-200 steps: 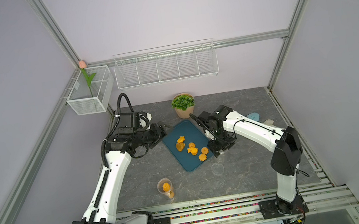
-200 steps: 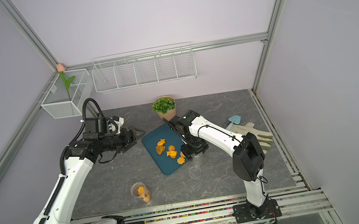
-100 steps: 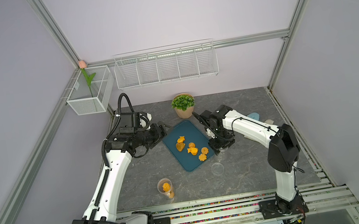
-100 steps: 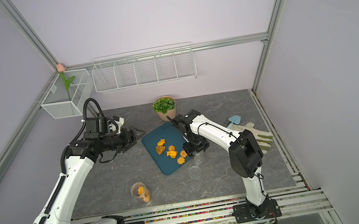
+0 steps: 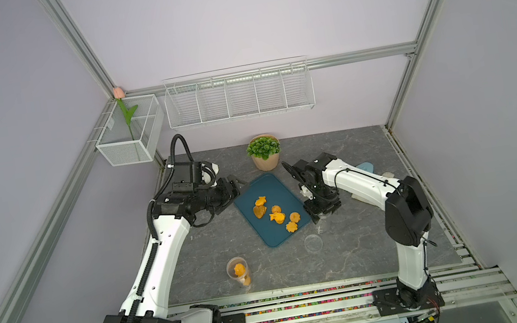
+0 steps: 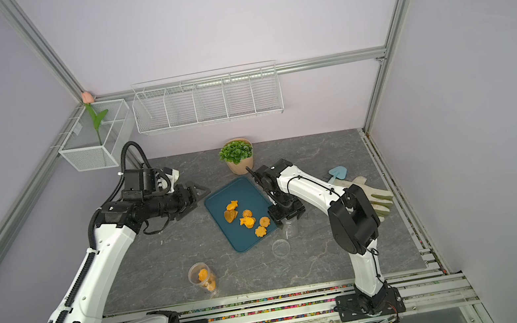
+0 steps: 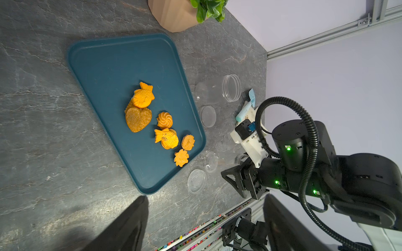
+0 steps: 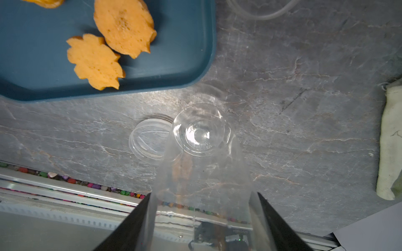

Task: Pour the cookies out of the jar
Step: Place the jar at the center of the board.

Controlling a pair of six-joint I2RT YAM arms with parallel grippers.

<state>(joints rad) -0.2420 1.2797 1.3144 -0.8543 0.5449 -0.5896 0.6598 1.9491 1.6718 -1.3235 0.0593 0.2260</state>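
Right arm retracts slightly; right gripper (image 8: 204, 194) clamps empty jar (image 8: 201, 152) upright beside tray (image 8: 185, 43); left gripper (image 6: 197, 198) parted, empty. Cookies (image 5: 239, 270) in front jar (image 5: 231, 266) unpoured.

Tray (image 5: 271, 209) mid-table, cookies (image 5: 276, 217) from its middle to its front right corner. Potted plant (image 5: 264, 153) just behind tray. Empty jar (image 6: 289, 229) off the tray, just right of its front right corner, between right gripper (image 5: 322, 216) fingers. Lid (image 5: 313, 242) on table just in front of that jar. Filled jar (image 5: 240, 274) in front of tray, toward left, more cookies inside. Left gripper (image 6: 196, 201) just left of tray's back left corner. Glove (image 6: 374, 200) far right by table edge
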